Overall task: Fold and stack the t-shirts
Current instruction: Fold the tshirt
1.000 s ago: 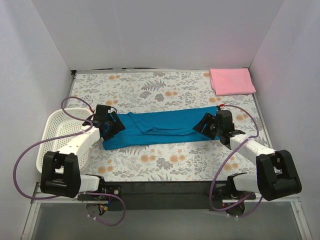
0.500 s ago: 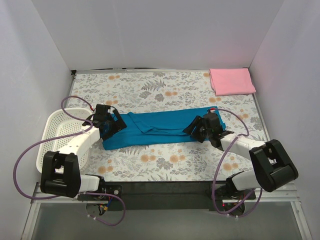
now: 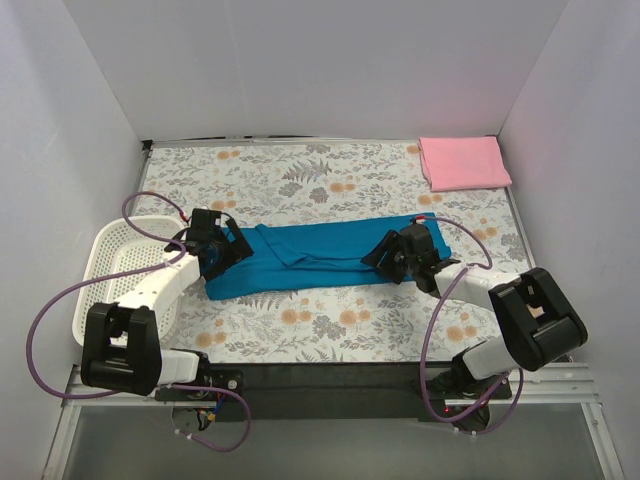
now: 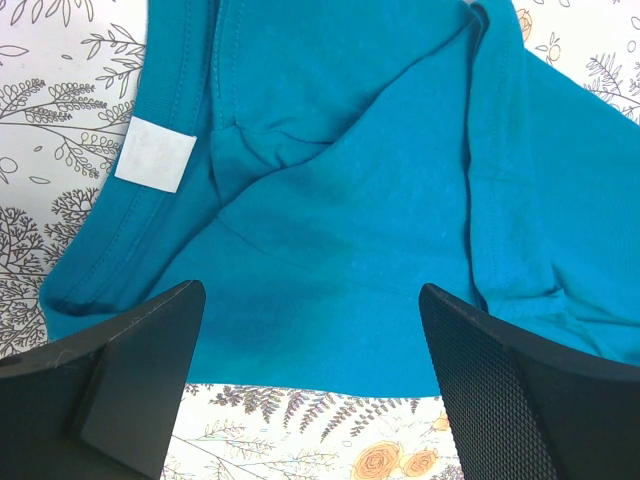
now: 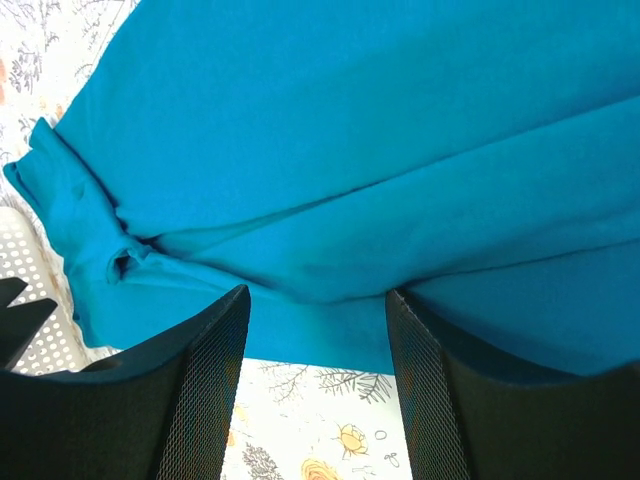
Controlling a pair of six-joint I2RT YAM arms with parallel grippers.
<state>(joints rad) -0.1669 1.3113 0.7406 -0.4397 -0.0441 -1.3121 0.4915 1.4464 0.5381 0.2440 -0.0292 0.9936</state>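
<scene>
The teal-blue t-shirt (image 3: 320,255) lies in a long, lengthwise-folded strip across the middle of the floral table cover. Its neck end with the white label (image 4: 155,160) points left. My left gripper (image 3: 228,250) hovers over that left end, open wide with nothing between its fingers (image 4: 150,350); the shirt's near edge (image 4: 300,370) runs under them. My right gripper (image 3: 385,258) sits over the strip's right part, open, its fingertips (image 5: 225,330) just inside the near edge of the cloth (image 5: 320,200). The pink t-shirt (image 3: 463,162) lies folded at the back right corner.
A white lattice basket (image 3: 110,250) stands at the left edge beside the left arm; its rim (image 5: 20,240) shows in the right wrist view. White walls close in the table on three sides. Floral cover (image 3: 330,320) shows in front of the shirt.
The left gripper's fingers have spread wider over the shirt's left end. The right gripper has slid left along the shirt, from its right end toward the middle.
</scene>
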